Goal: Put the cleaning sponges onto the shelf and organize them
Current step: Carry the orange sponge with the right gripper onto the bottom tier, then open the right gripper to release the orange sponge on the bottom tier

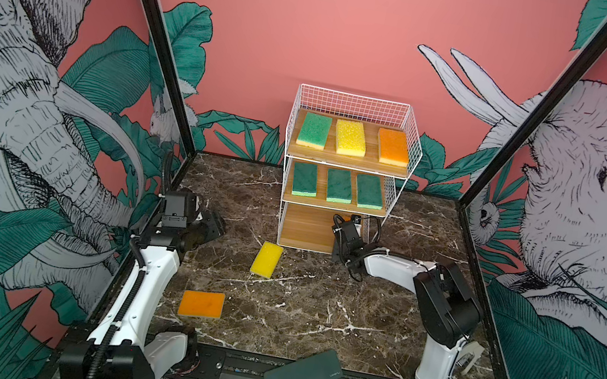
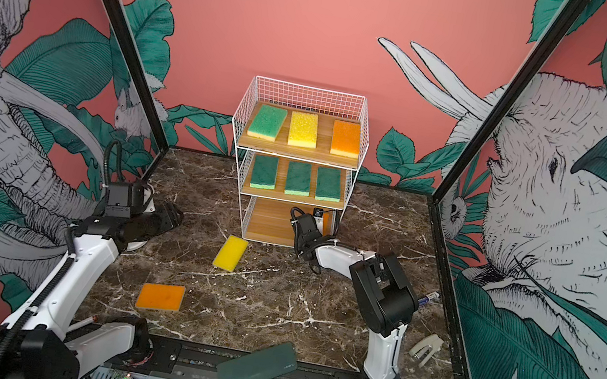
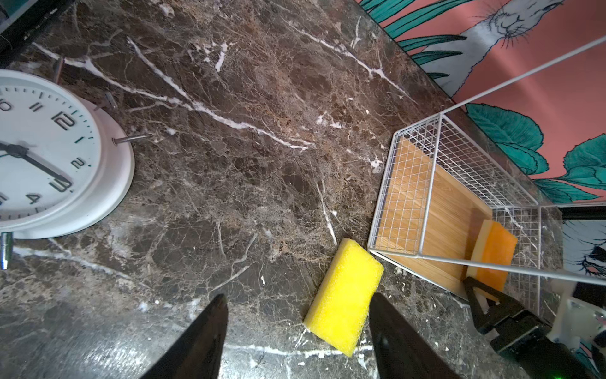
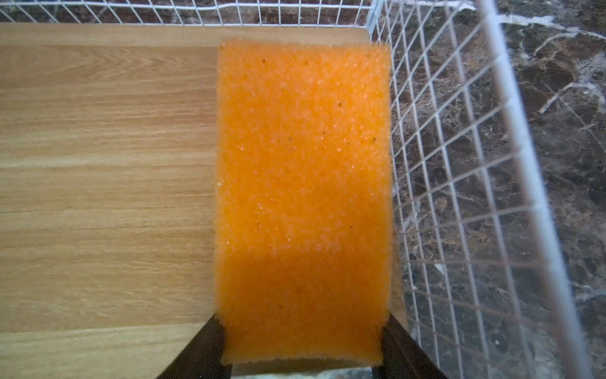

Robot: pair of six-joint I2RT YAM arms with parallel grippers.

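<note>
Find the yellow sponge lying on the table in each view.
Both top views: yellow sponge mid-table, before the shelf's left corner.
Left wrist: sponge beside the shelf's corner, near the left end effector.
Right wrist: not in it.
Shared landmark: the shelf.

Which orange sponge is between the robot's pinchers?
The orange sponge on the shelf's bottom board, inside the right gripper. The other orange ones lie untouched: one on the top board, one on the table.
</note>
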